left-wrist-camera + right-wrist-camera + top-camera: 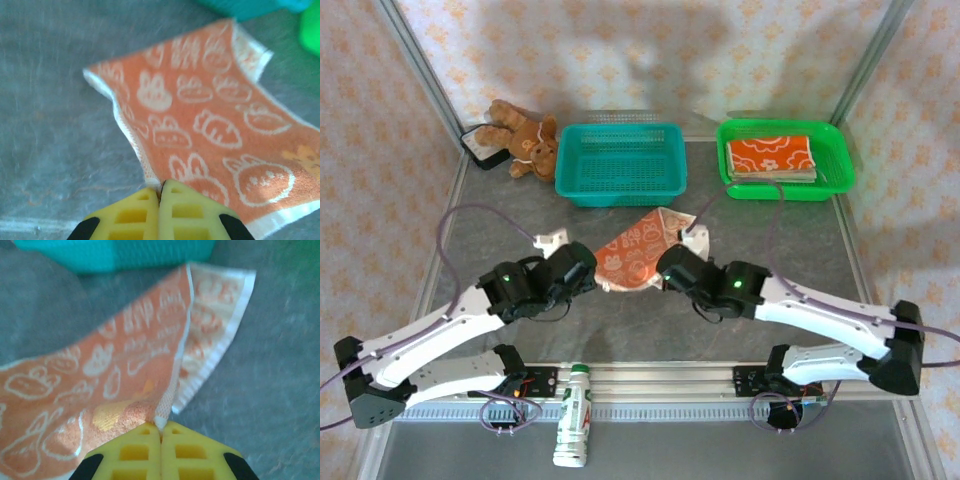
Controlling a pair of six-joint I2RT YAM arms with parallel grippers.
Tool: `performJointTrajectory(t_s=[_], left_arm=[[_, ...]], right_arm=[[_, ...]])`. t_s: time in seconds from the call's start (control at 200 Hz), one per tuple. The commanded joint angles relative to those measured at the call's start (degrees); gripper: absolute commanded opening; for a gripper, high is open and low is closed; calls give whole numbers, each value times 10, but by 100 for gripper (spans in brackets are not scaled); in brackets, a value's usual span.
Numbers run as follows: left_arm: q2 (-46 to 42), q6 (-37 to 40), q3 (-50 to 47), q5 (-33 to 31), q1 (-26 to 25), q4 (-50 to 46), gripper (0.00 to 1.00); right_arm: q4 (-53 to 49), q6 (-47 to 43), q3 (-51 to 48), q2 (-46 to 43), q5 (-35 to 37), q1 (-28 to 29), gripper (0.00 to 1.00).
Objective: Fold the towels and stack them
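Grey table under left hand and right hand, each clenched on orange towel corners

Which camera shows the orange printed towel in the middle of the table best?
The left wrist view: the orange towel spreads wide, rabbit and carrot prints plain. The right wrist view shows it folded over and blurred. The top external view shows it small and partly covered.

Both my arms reach forward and turn inward; the left gripper and the right gripper face each other, each with jaws pressed together on the towel edge.
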Motion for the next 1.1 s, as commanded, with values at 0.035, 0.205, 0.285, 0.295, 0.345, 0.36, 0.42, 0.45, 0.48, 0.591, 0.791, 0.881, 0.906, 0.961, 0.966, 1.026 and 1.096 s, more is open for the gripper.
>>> performJointTrajectory(t_s=[0.035,0.205,0.285,0.295,0.345,0.36,0.42,0.45,0.48,0.591,0.791,0.881,0.906,0.961,0.966,1.026,1.096], left_arm=[[31,109,134,-109,16,-56,0],[100,216,281,-67,100,-35,0],[135,258,350,-63,115,-23,0],[140,263,359,-63,117,-24,0],[164,286,409,-65,121,-25,0],[173,293,421,-65,123,-26,0],[201,313,472,-66,130,-31,0],[214,318,498,-61,135,-31,0],[224,330,520,-51,142,-31,0],[253,333,598,13,159,-30,0],[246,298,639,76,159,-24,0],[232,283,635,108,157,-25,0],[226,278,633,114,155,-30,0],[210,272,619,116,147,-33,0],[208,272,618,116,146,-33,0],[182,266,594,106,132,-32,0],[151,258,562,89,115,-35,0]], right_arm=[[16,-113,62,-37,74,-55,0],[97,-233,162,-12,77,-110,0],[109,-265,221,13,53,-144,0],[111,-269,228,20,50,-147,0],[121,-286,255,42,32,-166,0],[125,-291,264,48,28,-171,0],[135,-308,295,68,16,-188,0],[137,-314,314,79,6,-198,0],[137,-317,330,88,-6,-208,0],[140,-328,379,99,-39,-222,0],[133,-326,401,63,-87,-222,0],[128,-313,383,30,-119,-222,0],[128,-309,375,20,-128,-222,0],[120,-300,363,-4,-143,-222,0],[120,-299,361,-8,-143,-221,0],[101,-289,354,-27,-148,-217,0],[91,-282,334,-56,-147,-204,0]])
